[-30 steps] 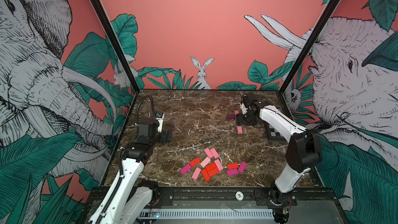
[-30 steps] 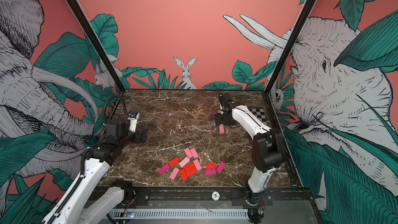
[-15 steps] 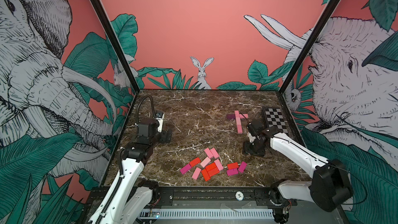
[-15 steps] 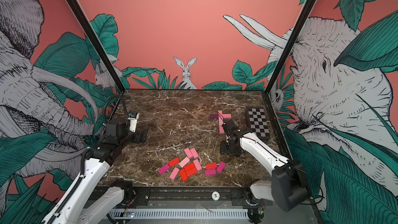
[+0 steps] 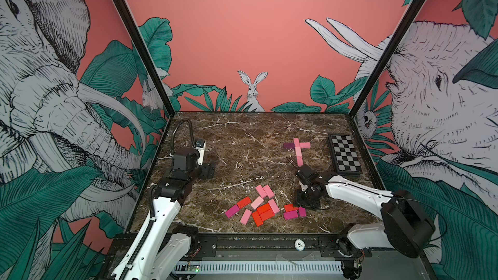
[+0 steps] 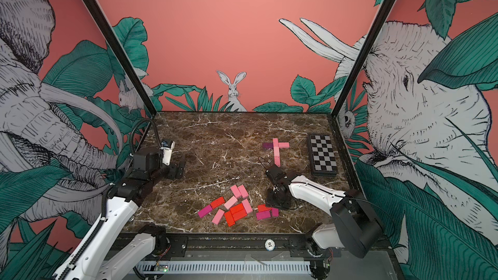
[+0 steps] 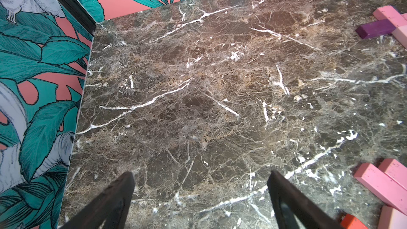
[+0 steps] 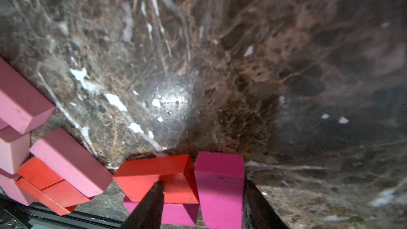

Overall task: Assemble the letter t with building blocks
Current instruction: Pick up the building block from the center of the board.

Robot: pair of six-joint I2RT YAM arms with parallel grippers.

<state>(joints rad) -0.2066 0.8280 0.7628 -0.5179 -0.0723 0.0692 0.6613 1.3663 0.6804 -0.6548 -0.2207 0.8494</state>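
Observation:
A small t of building blocks lies at the far right: a pink stem (image 5: 298,154) (image 6: 276,154) crossed by a dark purple block (image 5: 289,145) and a pink block (image 5: 304,145). The loose pile of red, pink and magenta blocks (image 5: 261,207) (image 6: 237,208) sits near the front. My right gripper (image 5: 304,206) (image 8: 203,182) is down at the pile's right end. It is open, with its jaws either side of a magenta block (image 8: 220,186) and the end of a red block (image 8: 154,168). My left gripper (image 5: 208,169) (image 7: 200,174) hangs open and empty over bare marble.
A black-and-white checkered board (image 5: 345,156) (image 6: 322,156) lies along the right wall beside the t. Printed walls close in the left, back and right sides. A black rail runs along the front edge (image 5: 256,241).
My right arm has swung from the t at the far right back to the pile's right end and lowered there, its jaws narrowing. The left arm has not moved.

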